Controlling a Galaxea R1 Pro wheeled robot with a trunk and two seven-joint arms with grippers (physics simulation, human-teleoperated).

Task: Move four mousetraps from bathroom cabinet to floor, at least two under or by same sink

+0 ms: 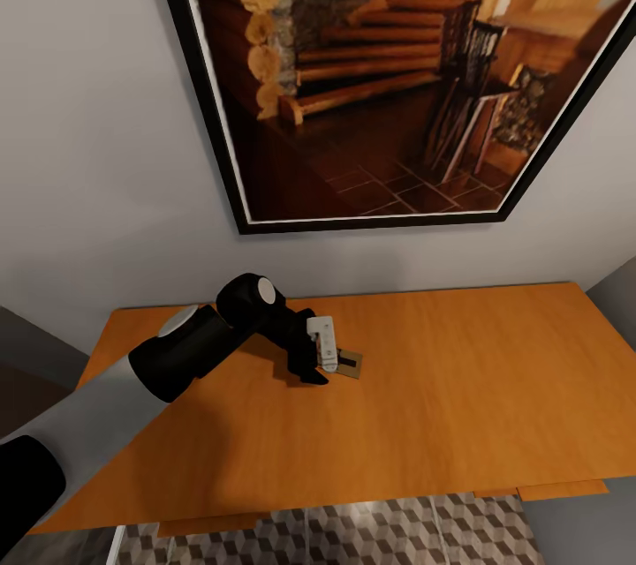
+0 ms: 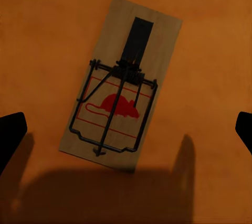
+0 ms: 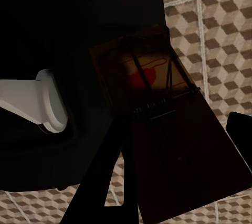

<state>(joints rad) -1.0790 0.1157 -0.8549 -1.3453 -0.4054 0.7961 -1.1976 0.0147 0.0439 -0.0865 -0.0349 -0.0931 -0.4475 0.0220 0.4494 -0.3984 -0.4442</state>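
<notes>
Here the left claw (image 2: 126, 129), fingers spread wide, hangs directly above the mousetrap (image 2: 122, 83) flat on the cabinet (image 1: 459, 388) surface, its long axis running crosswise to the gap; the right claw's state I cannot tell.

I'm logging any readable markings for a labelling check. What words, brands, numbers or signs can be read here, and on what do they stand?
No readable words or numbers.
Mousetrap on the cabinet: the mousetrap carries a red mouse silhouette inside red lines, no lettering.
Second mousetrap, in shadow over the floor: a red mark, too dark to read.

No readable words or numbers appear; the mousetrap (image 2: 122, 86) bears just a red mouse silhouette printed on its board.
</notes>
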